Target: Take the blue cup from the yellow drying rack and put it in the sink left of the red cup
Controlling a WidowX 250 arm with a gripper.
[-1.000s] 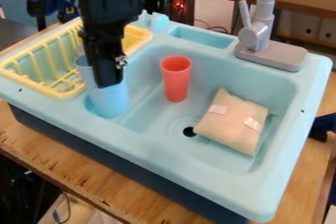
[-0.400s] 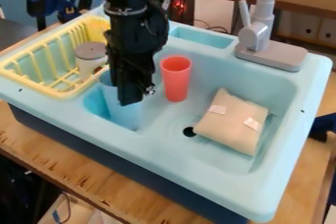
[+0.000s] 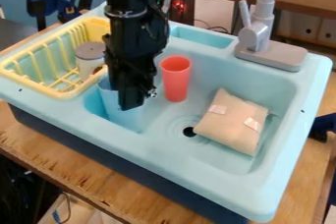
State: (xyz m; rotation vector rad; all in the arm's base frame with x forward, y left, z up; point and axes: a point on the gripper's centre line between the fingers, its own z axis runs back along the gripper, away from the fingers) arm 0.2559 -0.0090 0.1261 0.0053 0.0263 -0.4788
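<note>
Near edge: wooden table (image 3: 66, 161), then lt-blue toy sink (image 3: 190, 169), front rim facing us. Behind rim, blue cup (image 3: 115, 105), tilted, w/ its lower end toward basin floor; we can't tell if base touches. Main risk here: if cup drops any lower at this slant, base edge could catch floor or near wall & twist it.

Drain (image 3: 189, 131) nearby: small dip, poss. wobble for a cup set partly over it. Beige pouch (image 3: 233, 122) lies slantwise beyond; soft, lumpy, so a cup put against it could tip.

Gripper (image 3: 133, 102) holds blue cup at upper wall, we judge; thin, smooth plastic, so off-centre hold may let it pivot or slip. Red cup (image 3: 175, 78) upright just beside; sideways swing could knock it over.

Farther: jar w/ grey lid (image 3: 90, 60) in yellow rack (image 3: 66, 90), near arm; wide swing might clip either. Faucet (image 3: 257, 34) at back, well apart, low risk.
</note>
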